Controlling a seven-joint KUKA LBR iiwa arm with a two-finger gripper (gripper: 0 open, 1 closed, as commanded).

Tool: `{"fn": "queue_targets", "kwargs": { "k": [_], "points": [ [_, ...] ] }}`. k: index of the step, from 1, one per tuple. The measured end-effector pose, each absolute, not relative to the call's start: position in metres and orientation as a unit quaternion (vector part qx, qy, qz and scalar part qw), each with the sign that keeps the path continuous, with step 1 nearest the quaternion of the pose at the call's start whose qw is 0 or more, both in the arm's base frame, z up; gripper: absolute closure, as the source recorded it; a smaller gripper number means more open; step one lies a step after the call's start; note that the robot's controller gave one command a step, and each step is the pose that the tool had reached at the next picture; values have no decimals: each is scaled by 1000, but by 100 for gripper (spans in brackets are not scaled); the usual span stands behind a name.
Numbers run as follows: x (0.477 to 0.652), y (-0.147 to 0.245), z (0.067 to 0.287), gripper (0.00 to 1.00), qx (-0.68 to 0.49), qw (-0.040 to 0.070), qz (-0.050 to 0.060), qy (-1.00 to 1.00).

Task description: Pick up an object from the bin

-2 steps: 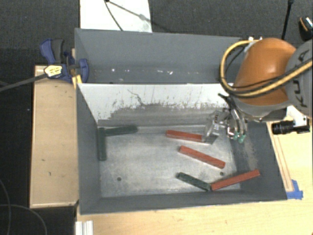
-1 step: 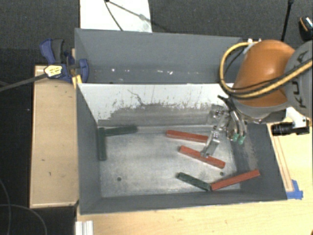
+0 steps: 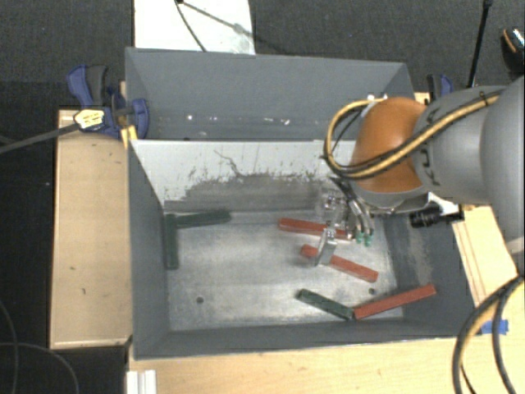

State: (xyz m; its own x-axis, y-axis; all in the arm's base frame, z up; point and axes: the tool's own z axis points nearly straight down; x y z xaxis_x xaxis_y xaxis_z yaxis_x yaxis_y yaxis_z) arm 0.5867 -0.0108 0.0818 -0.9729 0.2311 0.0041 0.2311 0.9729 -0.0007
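robot hand [image 3: 330,249] low in the grey metal bin [image 3: 152,302], right of centre, over a flat red bar [image 3: 354,268], its spread cannot be told, second red bar [image 3: 297,225] just beside, dark green bar [image 3: 322,303] near

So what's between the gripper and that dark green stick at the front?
Camera view: a red stick right at the gripper, then bare bin floor up to the dark green stick.

Flat red bar [image 3: 354,268], lying slantwise on the floor of the bin [image 3: 238,269], right of centre
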Motion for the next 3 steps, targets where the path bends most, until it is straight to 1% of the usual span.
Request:
{"fn": "queue_targets", "kwargs": {
  "k": [1, 2, 3],
  "points": [
    [582, -10, 70, 0, -102, 2, 0, -995],
    [582, -10, 71, 100, -102, 0, 0, -995],
    [562, -17, 204, 100, 25, -5, 0, -1000]
  ]
}}
